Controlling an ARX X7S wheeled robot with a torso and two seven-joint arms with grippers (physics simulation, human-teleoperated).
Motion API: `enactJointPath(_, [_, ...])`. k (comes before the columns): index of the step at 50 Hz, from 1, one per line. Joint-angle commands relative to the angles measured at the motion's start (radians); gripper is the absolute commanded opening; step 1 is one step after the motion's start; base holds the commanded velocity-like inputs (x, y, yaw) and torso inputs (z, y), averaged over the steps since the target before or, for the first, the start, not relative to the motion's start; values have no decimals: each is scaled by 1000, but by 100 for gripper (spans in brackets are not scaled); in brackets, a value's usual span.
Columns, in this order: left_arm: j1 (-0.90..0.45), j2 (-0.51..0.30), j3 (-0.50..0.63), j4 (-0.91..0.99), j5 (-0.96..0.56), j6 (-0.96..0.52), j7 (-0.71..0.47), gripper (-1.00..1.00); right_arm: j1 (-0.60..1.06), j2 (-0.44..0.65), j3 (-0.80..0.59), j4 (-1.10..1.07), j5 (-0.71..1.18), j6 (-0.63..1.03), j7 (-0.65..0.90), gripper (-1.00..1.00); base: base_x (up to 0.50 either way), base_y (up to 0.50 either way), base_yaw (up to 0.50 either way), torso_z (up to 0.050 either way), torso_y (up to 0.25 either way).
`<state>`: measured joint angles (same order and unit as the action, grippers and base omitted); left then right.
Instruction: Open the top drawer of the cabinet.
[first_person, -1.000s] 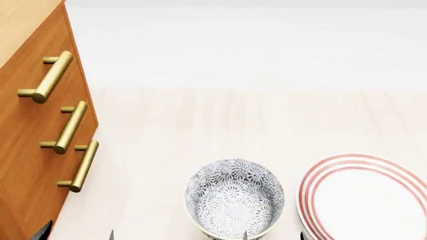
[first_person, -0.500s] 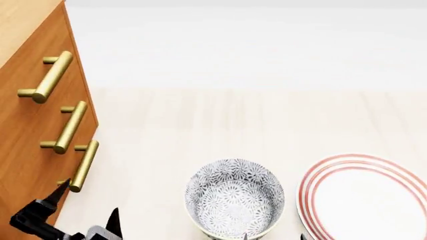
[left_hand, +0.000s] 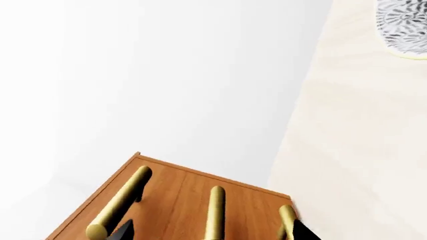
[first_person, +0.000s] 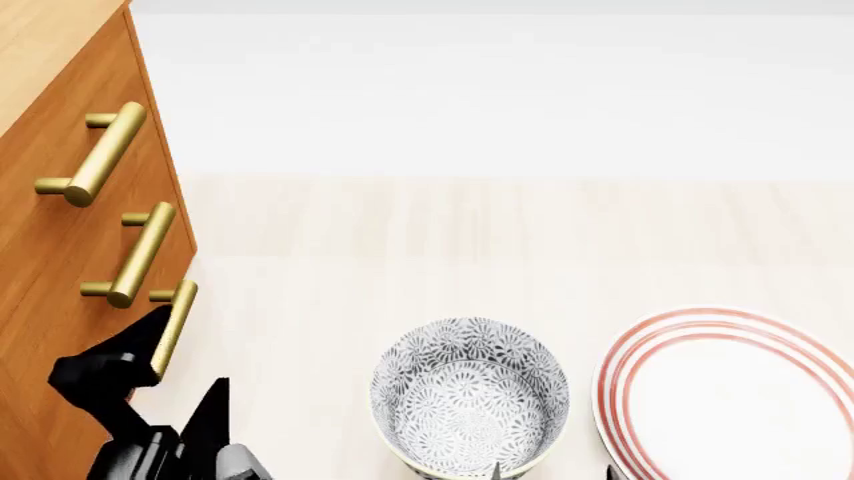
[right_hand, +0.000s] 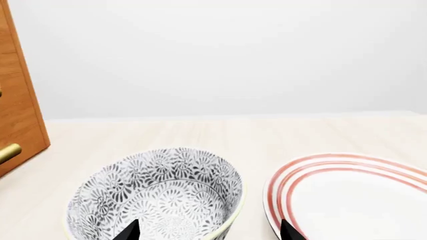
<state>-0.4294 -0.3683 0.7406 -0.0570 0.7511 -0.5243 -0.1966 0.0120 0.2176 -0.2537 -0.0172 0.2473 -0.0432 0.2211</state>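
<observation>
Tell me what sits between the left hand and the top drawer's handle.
In the head view, the middle brass handle lies between the left hand and the top drawer's handle.

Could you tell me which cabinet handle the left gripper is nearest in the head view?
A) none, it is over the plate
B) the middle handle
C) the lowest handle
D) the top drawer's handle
C: the left gripper straddles the lowest handle, well below the top drawer.

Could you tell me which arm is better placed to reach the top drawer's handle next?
Left, probably. The left gripper is open beside the cabinet, just below its handles, while the right gripper sits by the bowl, well away from the top drawer.
</observation>
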Motion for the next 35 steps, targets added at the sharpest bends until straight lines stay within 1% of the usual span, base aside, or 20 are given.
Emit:
enactJointPath(1, [-32,-16,-1,61,70,-38,64,100,0,-13,15,1,-10,-1,-13,100,0,0,0,0,0])
enactJointPath(12, [-50,-61,-9,188,94,-79,162,100,-3,-8,8,-5,-8,1,-8,100,0,0,0,0,0])
enactJointPath(16, [-61,-66,-7,209,108,-88,179,100,-2,-8,5,3,-8,-6,-8,100,0,0,0,0,0])
enactJointPath(20, [-85,-47,-31,210,88,-98,180,100,-4,-6,2,1,-7,-7,-7,100,0,0,0,0,0])
enactJointPath(35, [-209,6,-51,116,69,-105,194,100,-2,-1,-5,2,-1,-9,-3,100,0,0,0,0,0])
